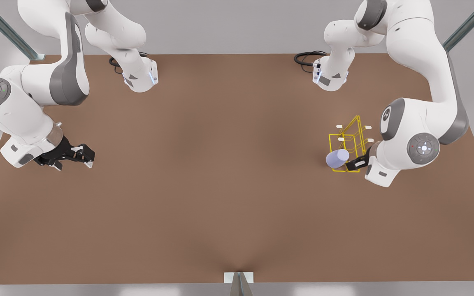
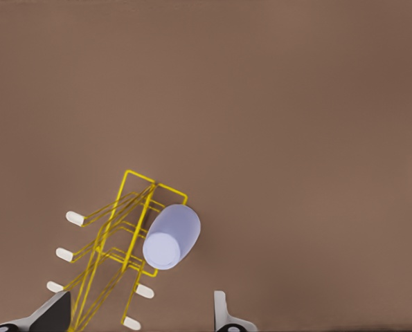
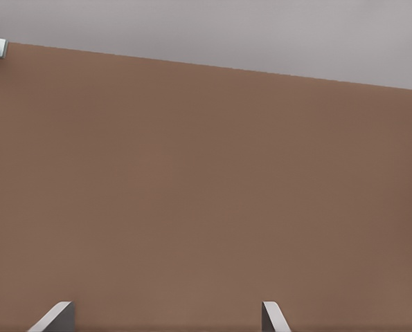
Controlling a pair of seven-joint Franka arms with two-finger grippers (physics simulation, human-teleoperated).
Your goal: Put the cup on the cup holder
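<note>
The left claw (image 1: 354,163) stands wide and empty just beside the holder (image 1: 347,144). The cup (image 1: 337,158) sits on a peg, lying sideways, closed base pointing away from the holder. Best back straight out without brushing it. The right claw (image 1: 81,155) waits wide apart over the desk (image 1: 220,185).
</note>
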